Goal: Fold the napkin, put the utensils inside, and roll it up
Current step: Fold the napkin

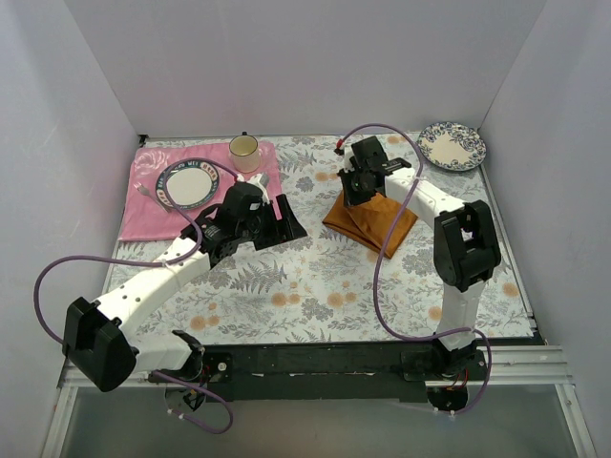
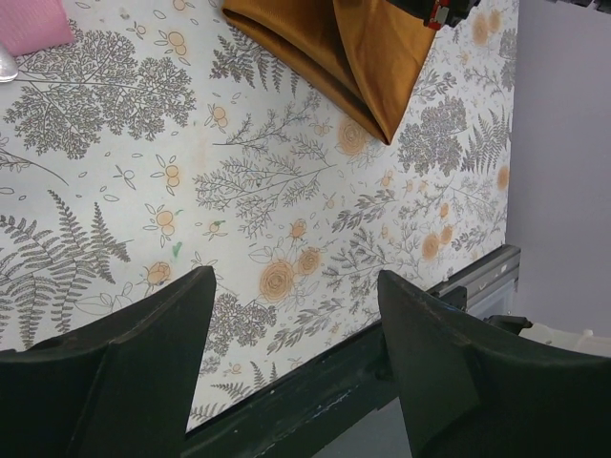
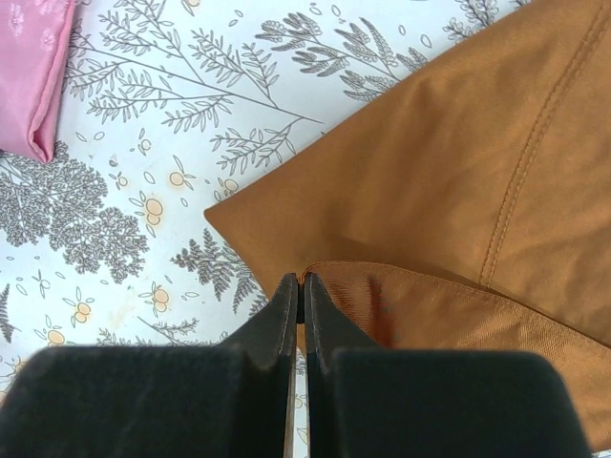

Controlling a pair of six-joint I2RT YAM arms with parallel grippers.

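Rust-orange, slightly shiny cloth napkin (image 1: 377, 224): folded into overlapping layers, with a stitched hem line visible in the right wrist view (image 3: 430, 172). It forms a rough diamond with one pointed corner towards the near right. It lies on the white fern-and-flower printed tablecloth (image 1: 315, 286), right of centre in the far half.

Count, largest first:
- One tablecloth.
- One pink cloth placemat (image 1: 143, 224) at the far left.
- One napkin.
- Two round blue-patterned plates, one on the placemat (image 1: 187, 186) and one at the far right corner (image 1: 452, 146).
- One cream cup (image 1: 244, 148) on the placemat's far edge.

Right gripper (image 1: 355, 191): fingers pressed together, pinching the edge of a napkin layer at its far-left corner (image 3: 301, 296).

Left gripper (image 1: 289, 221): fingers spread wide with nothing between them (image 2: 296, 281). It sits over bare tablecloth left of the napkin and apart from it.

Clearance: the napkin sits well away from every table edge. Open tablecloth runs between it and the near edge. White walls close off the left, far and right sides.
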